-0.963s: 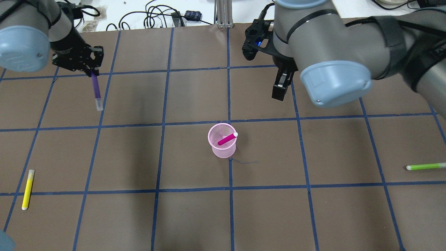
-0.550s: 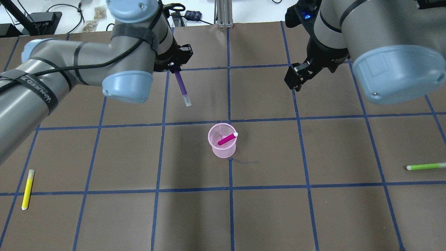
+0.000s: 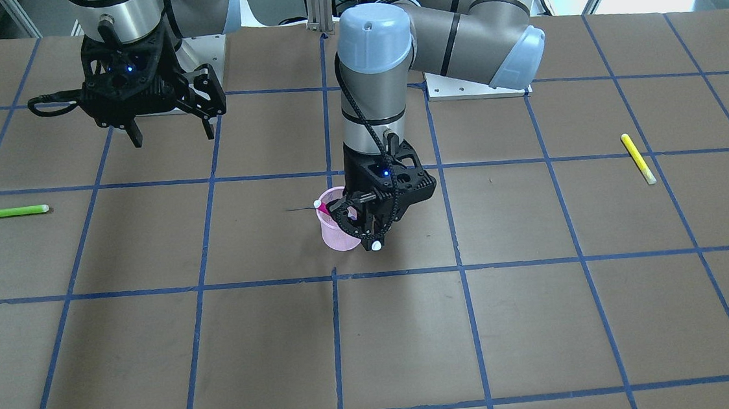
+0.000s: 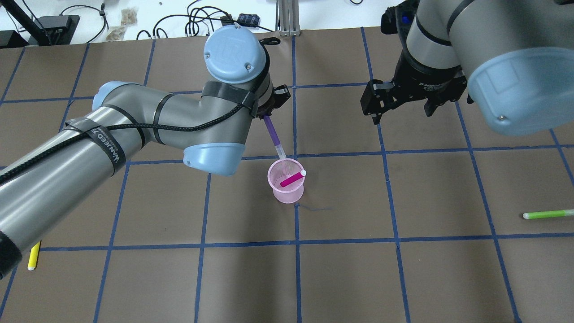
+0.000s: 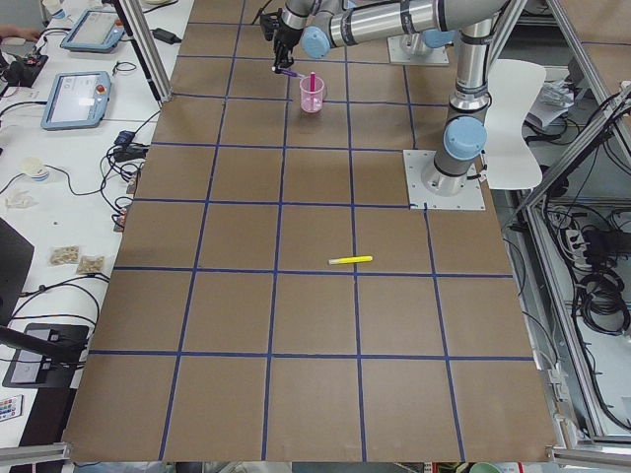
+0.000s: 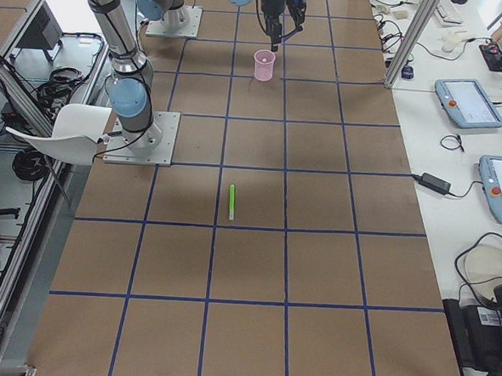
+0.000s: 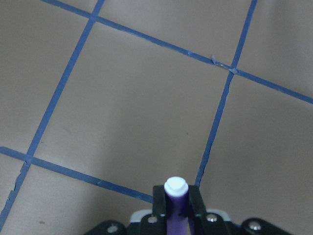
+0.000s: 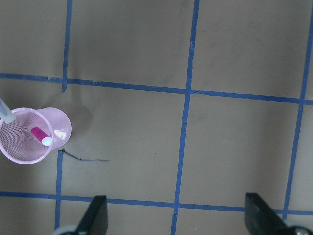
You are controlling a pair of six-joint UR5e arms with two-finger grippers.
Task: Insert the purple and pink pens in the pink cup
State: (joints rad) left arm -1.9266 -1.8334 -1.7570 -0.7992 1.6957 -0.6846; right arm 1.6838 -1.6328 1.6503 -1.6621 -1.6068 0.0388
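Transfer of purple pen [image 4: 272, 132] nearly done. A second ago I had it far out on the left side of the table. Now the left gripper [image 7: 176, 199] has swung it to centre, and the pen's clear lower end sits right at the far rim of the cup [image 4: 287, 195]. Jaws are pinched narrow on the pen's upper body, with the white cap poking out between them in the wrist view. The pen hangs tilted, not plumb. I can't tell whether the tip is over the rim, touching it or just outside it; the right wrist view only shows it at the cup's edge.

Pink pen [image 4: 291, 179] hasn't moved. It is in the cup, leaning, with its white end on the rim. That half of the task looks finished.

The right gripper [image 4: 400, 110] has backed off towards the robot's side and turned. Its jaws are spread wide with nothing in them, well apart from the cup.

My read: only the drop is left. I need the tip a bit more over the opening and lower before letting go. The cup looks light, so a nudge on the rim could tip it, or the pen could slide off outside.

Yellow pen [image 3: 638, 158] and green pen [image 4: 548, 214] lie flat, far off and untouched, and are not part of the task.
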